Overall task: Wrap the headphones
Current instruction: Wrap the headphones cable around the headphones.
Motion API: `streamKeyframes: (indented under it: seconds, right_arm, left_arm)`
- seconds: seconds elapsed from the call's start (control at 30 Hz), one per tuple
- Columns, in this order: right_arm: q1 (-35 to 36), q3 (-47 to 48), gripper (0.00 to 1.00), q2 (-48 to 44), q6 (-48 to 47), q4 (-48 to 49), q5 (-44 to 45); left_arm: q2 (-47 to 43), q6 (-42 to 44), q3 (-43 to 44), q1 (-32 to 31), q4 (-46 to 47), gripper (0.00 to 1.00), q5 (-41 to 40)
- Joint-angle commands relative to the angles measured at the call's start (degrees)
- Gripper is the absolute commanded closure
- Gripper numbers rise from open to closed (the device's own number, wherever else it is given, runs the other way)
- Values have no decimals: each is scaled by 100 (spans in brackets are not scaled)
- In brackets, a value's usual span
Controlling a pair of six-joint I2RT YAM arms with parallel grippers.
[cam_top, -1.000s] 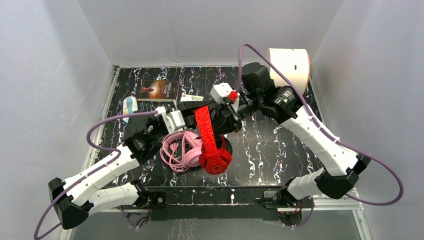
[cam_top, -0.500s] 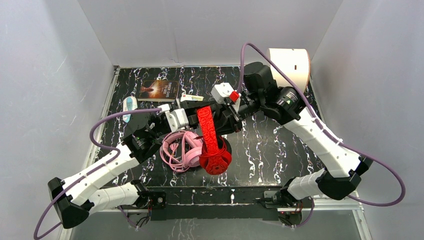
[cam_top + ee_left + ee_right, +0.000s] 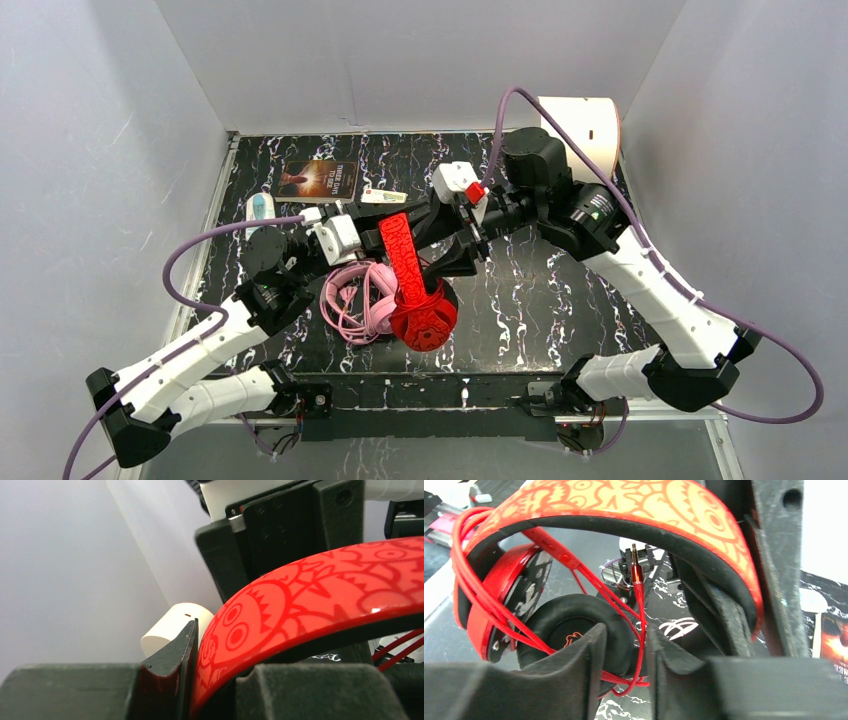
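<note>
1. The red headphones (image 3: 412, 290) are held up in the air above the worktop, higher than the pink headphones (image 3: 360, 300).
2. The left gripper (image 3: 220, 680) clamps their headband (image 3: 320, 585).
3. The right gripper (image 3: 626, 645) has just spread its jaws, freeing the cable (image 3: 640, 625).
4. The cable is wound on and its plug (image 3: 636, 565) dangles: this wrap seems nearly finished.

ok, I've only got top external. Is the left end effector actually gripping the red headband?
Observer: Yes. Left wrist view: left end effector is clamped across the band of the red headphones.
Operator: Cable wrapped?
Observer: Right wrist view: red cable lies in several loops over one earcup.
Operator: Plug?
Observer: Jack plug sticks up loose under the band. Right end effector is open, with strands passing between its fingers.
</note>
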Motion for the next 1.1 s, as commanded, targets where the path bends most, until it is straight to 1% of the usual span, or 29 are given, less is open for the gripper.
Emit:
streamKeyframes:
  seconds: [0.0,0.03,0.17,0.27,0.33,0.4,0.53,0.6,0.67,0.73,0.8,0.83,0.9,0.93,0.97,1.07]
  right_arm:
    - [0,-32,39,-329,398,519,994]
    - [-1,-27,35,-372,434,518,1159]
    - [-40,37,25,-407,438,380,1637]
    - [-69,-28,21,-465,461,453,1655]
    - [-76,-13,20,-476,629,507,2002]
    - [-84,2,19,-498,910,535,2870]
    - [-122,-299,7,-682,1653,494,5304]
    - [-192,-611,2,-819,2052,406,6442]
    - [-359,-1019,2,-968,2378,341,7220]
    - [-749,-1353,1,-1068,2626,245,7281]
    - [-1392,-1657,1,-1098,2817,157,6949]
    - [-1828,-1833,1,-1122,2885,173,6548]
    - [-2688,-2129,1,-1115,3040,244,5456]
    - [-2984,-2249,1,-1089,3066,290,4898]
    - [-3175,-2350,1,-1060,3069,309,4565]
    - [-3256,-2523,2,-1056,2947,273,4334]
  left_arm:
    - [-297,-305,-50,-17,184,100,-547]
    - [-354,-344,-80,-17,120,100,-623]
    - [-497,-429,-270,-21,54,100,-796]
    - [-552,-546,-396,-17,60,100,-927]
    - [-560,-782,-355,-17,-104,100,-1165]
    - [-578,-1125,-293,-17,-403,100,-1432]
    - [-548,-2228,-214,-17,-1053,100,-2260]
    - [-415,-2854,-17,-17,-1651,100,-2697]
    - [-246,-3516,304,-17,-2663,100,-3104]
    - [-123,-4171,583,-16,-3519,100,-3474]
    - [0,-4701,812,-17,-4261,100,-3723]
    - [53,-4880,897,-17,-4541,100,-3770]
    - [135,-5304,979,-12,-4965,100,-3803]
    - [176,-5605,985,-8,-5104,100,-3784]
    - [229,-5796,998,-8,-5197,100,-3725]
    - [412,-6242,1106,13,-5458,100,-3539]
